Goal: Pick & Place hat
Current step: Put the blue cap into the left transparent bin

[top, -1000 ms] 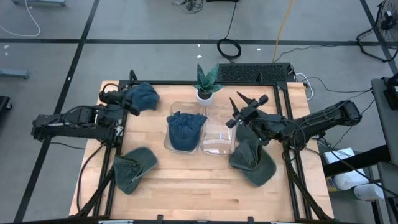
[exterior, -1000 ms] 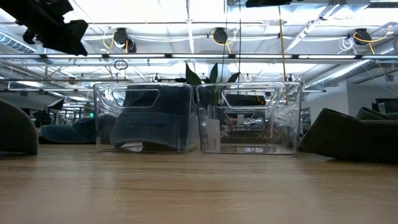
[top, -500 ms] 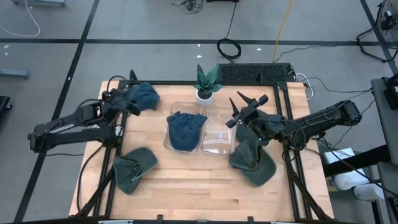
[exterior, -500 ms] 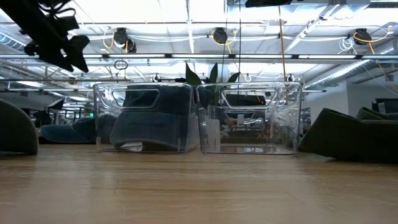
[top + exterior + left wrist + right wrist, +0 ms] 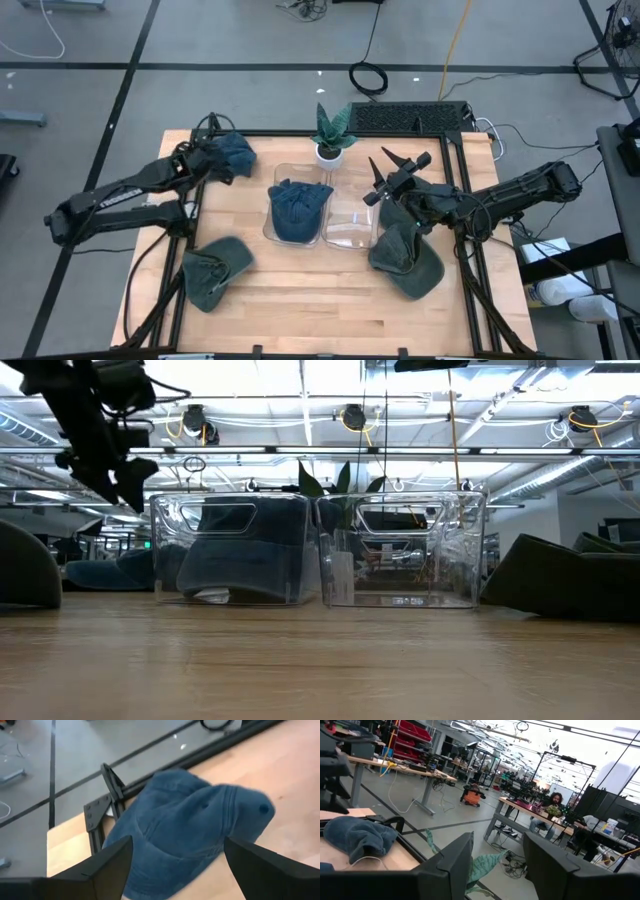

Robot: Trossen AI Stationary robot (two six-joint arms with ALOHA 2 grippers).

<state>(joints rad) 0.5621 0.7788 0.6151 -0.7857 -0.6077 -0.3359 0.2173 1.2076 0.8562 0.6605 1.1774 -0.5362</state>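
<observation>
From overhead I see my left gripper (image 5: 212, 160) in the upper left of the frame, poised over a blue hat (image 5: 231, 156) that lies at the far left corner of the wooden table (image 5: 300, 290). In the left wrist view that hat (image 5: 192, 830) sits directly ahead of the two dark fingers (image 5: 107, 865), framed in the wide gap between them; the jaws stand spread well apart and have hold of nothing. A second blue hat (image 5: 299, 209) fills the left of two clear bins (image 5: 285, 172) at the center of the frame, while the right bin (image 5: 352, 228) shows nothing inside. A green hat (image 5: 215, 270) lies at lower left. My right gripper (image 5: 398, 170), right of center, points up and away from the table with its jaws partly parted and empty, its arm lying over another green hat (image 5: 407, 260). A small potted plant (image 5: 331, 133) stands just behind the bins.
</observation>
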